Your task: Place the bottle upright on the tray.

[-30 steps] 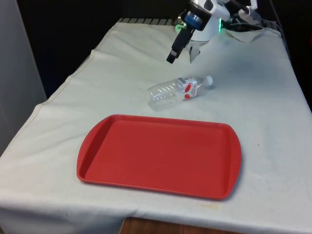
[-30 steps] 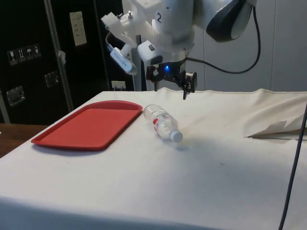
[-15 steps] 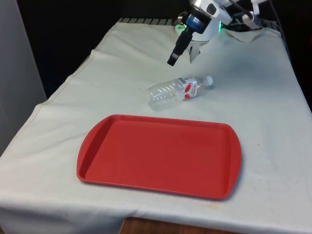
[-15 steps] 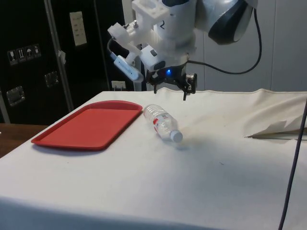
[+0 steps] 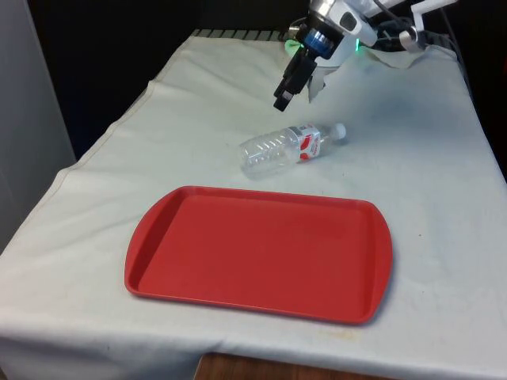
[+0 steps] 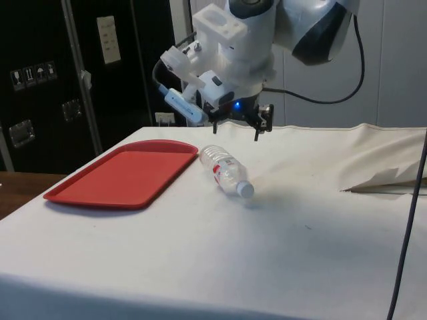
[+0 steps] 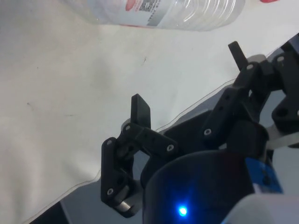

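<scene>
One bottle, one tray, one hand.
I saw the bottle (image 5: 291, 146) lying on its side on the desk (image 5: 428, 182) beside the red tray (image 5: 261, 253); my hand (image 6: 237, 128) hovered above it, fingers (image 7: 140, 109) spread, holding nothing.

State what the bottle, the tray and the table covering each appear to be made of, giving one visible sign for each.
Bottle: probably thin clear plastic, since the cloth shows through its ribbed wall. Tray: likely moulded plastic, uniform red with a smooth raised rim and slight sheen. Cloth: woven fabric, matte off-white, creased and draping over the table edge.
</scene>
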Controlling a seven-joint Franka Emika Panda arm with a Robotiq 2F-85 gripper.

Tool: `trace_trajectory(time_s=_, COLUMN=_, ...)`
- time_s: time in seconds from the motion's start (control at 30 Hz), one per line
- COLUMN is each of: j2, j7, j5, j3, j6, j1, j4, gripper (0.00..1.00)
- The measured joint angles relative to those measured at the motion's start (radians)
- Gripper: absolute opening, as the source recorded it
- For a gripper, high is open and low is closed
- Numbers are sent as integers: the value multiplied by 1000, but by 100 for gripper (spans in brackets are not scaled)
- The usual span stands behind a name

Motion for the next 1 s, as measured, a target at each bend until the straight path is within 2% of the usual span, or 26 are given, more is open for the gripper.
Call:
trace_trajectory(time_s=0.67, j2=6, j7=0, j5=-87, j3=22, j6=-11, j1=1, j4=0, gripper=100)
trace_trajectory(time_s=1.0, j2=11, j7=0, j5=-119, j3=52, j6=-28, j1=4, j4=1, gripper=100)
